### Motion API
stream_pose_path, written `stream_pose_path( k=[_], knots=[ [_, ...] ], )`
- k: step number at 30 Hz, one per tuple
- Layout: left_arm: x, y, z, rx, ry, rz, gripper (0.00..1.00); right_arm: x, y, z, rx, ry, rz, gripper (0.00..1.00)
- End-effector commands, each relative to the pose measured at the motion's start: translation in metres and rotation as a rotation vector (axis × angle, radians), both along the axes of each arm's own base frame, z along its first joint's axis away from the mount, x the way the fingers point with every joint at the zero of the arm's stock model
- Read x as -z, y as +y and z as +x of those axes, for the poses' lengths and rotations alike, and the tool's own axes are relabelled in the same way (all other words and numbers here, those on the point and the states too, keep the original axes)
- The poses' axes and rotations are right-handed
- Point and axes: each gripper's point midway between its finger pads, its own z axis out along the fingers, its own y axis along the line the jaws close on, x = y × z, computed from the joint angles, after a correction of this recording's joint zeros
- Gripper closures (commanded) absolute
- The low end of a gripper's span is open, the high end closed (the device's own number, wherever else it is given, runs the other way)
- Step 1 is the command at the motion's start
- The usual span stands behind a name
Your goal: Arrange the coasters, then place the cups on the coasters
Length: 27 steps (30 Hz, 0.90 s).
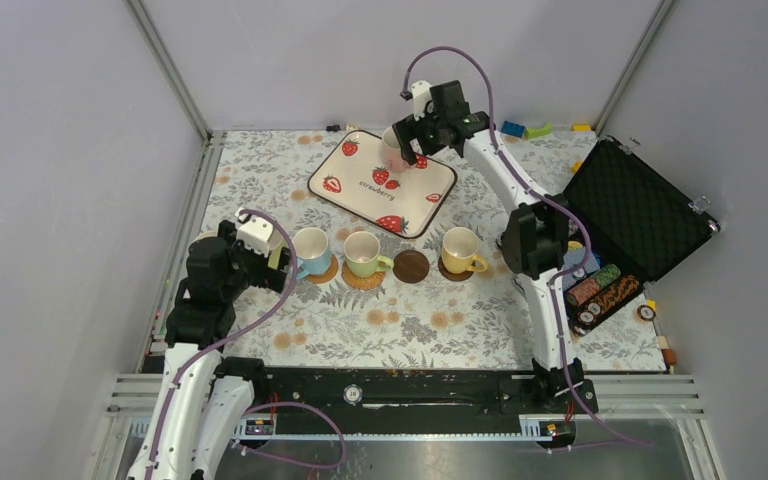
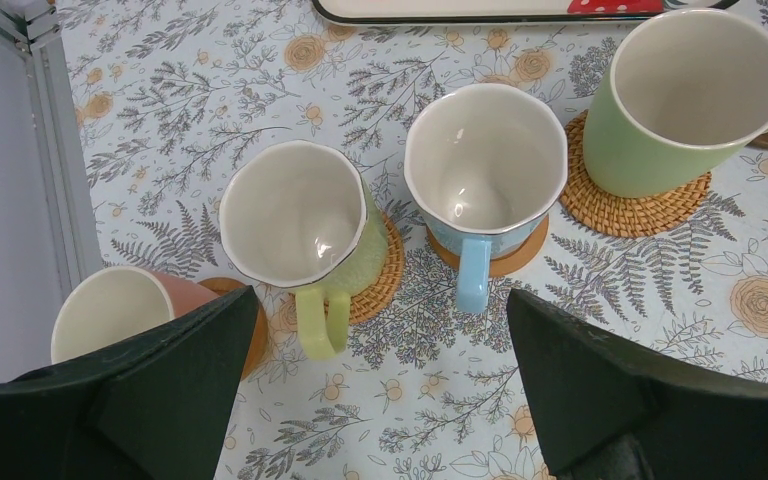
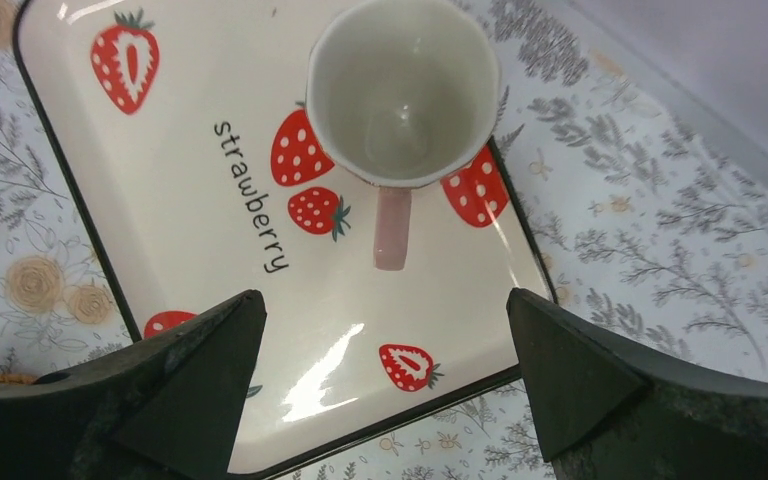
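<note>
The floral desk holds a row of cups on coasters. The top view shows a bare dark brown coaster between the green cup and the yellow cup. Only the left wrist view clearly shows the salmon cup at the row's left end. The left arm is folded low there, with the left gripper wide and empty. The right arm reaches far out, with the right gripper wide above the pale pink cup on the strawberry tray.

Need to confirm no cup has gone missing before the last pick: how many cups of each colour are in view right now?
Pink cups: 2
Green cups: 2
Light blue cup: 1
Yellow cup: 1
Total: 6
</note>
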Motion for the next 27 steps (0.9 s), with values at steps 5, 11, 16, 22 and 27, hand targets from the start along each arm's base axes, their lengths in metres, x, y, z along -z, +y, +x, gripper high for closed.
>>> stream_pose_path(
  k=[5, 11, 16, 22, 27],
  knots=[
    [-0.007, 0.001, 0.006, -0.007, -0.042, 0.004, 0.01, 0.034, 0.01, 0.005, 0.01, 0.034, -0.066, 0.01],
    [-0.005, 0.001, 0.008, -0.01, -0.037, 0.007, 0.01, 0.05, 0.01, 0.02, 0.036, 0.023, -0.089, 0.04],
    [-0.002, 0.002, 0.009, -0.012, -0.026, 0.01, 0.01, 0.06, 0.012, 0.029, 0.051, 0.016, -0.092, 0.09],
    [0.001, 0.003, 0.011, -0.016, -0.016, 0.015, 0.01, 0.069, 0.016, 0.037, 0.05, 0.009, -0.089, 0.21],
    [0.004, 0.004, 0.013, -0.023, -0.009, 0.019, 0.01, 0.065, 0.02, 0.042, 0.043, -0.016, -0.081, 0.45]
  ],
)
